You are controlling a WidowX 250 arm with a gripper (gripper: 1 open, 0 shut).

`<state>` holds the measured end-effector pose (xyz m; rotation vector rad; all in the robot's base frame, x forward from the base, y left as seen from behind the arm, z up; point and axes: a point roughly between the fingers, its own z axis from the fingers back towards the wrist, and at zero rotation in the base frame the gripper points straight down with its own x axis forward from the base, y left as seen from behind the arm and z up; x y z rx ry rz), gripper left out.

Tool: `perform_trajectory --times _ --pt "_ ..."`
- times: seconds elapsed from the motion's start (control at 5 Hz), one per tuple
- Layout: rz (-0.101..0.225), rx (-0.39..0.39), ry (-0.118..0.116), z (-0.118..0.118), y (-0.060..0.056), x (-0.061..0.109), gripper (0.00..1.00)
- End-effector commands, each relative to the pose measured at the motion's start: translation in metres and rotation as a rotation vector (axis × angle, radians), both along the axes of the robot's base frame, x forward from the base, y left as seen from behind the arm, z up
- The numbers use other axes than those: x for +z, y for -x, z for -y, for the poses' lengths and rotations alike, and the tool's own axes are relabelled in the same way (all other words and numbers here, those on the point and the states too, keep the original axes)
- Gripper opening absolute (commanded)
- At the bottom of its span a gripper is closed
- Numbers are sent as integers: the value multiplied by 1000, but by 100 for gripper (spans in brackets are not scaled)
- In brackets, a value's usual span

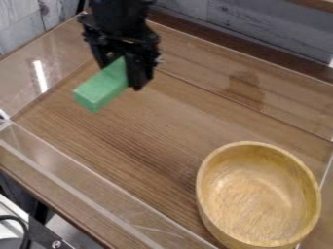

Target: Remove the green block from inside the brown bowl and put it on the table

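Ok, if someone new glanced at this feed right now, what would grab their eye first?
Probably the flat matte green block, held in the black gripper above the upper left of the brown wood-grain table. Next, the wide, shallow light tan wooden bowl at the lower right, which looks empty.

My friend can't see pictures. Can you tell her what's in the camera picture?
A black robot gripper holds a green block over the left part of a brown wooden table. An empty brown bowl sits at the near right corner, far from the block. Low clear walls edge the table.
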<state>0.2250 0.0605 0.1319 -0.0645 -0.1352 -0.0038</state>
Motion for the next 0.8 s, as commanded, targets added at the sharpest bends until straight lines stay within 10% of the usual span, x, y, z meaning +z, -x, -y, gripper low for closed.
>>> perform_trajectory --times 0.0,0.6 --pt "38 -7 -13 0 -4 -10 0" --pt "43 -21 -20 8 -15 -51 0"
